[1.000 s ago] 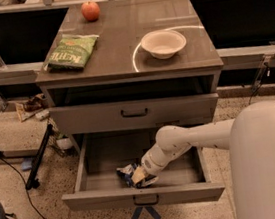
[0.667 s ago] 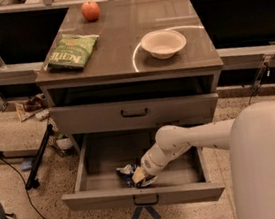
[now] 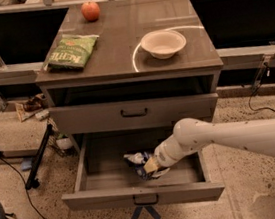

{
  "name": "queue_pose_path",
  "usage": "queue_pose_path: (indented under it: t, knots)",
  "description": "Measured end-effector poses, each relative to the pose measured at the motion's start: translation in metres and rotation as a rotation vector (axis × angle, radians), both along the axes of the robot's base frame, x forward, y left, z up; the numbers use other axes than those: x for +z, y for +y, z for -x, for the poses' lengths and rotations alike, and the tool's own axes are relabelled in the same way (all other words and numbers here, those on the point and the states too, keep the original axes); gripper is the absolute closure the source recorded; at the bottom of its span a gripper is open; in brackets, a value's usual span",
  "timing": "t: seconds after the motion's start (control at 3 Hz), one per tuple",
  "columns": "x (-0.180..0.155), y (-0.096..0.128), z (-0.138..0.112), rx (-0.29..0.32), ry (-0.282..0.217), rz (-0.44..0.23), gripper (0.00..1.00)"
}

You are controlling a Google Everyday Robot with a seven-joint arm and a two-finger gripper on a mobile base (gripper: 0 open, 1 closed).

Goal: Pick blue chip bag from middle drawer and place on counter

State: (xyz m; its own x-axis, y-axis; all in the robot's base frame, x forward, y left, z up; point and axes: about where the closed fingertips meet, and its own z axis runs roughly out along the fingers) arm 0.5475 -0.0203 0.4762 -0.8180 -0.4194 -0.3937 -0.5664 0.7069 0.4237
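Blue and white foil shows down in the open drawer (image 3: pixel 103 196), and that is the blue chip bag (image 3: pixel 135 158). It hangs just above the drawer floor near the middle, a bit toward the front. The robot's white arm (image 3: pixel 216 136) reaches in from the right side as I look at it. The gripper (image 3: pixel 150 166) is right on the bag, touching it. It hides part of the bag, but it is holding the bag. The bag's white end pokes out on the side away from the arm, and a dark blue bit peeks out under the gripper. The bag looks crumpled, and I think it hangs slanted, from back-left to front-right. The tabletop (image 3: pixel 118 38) is high above, well apart from the bag, with a shut drawer (image 3: pixel 134 113) in between. So I think the bag must come out toward the front before it goes up, or it may bump that shut drawer. On the tabletop sit a green bag (image 3: pixel 72 52), a bowl (image 3: pixel 163 43) and an apple (image 3: pixel 90 10).
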Motion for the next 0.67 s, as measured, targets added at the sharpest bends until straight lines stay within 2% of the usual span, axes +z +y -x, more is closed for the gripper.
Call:
queue_pose_path:
  t: [0.33,0.67]
  knots:
    - [0.075,-0.047,0.001,-0.038,-0.117,0.013,1.0]
    - [0.126,-0.08,0.009,-0.039,-0.167,-0.016,1.0]
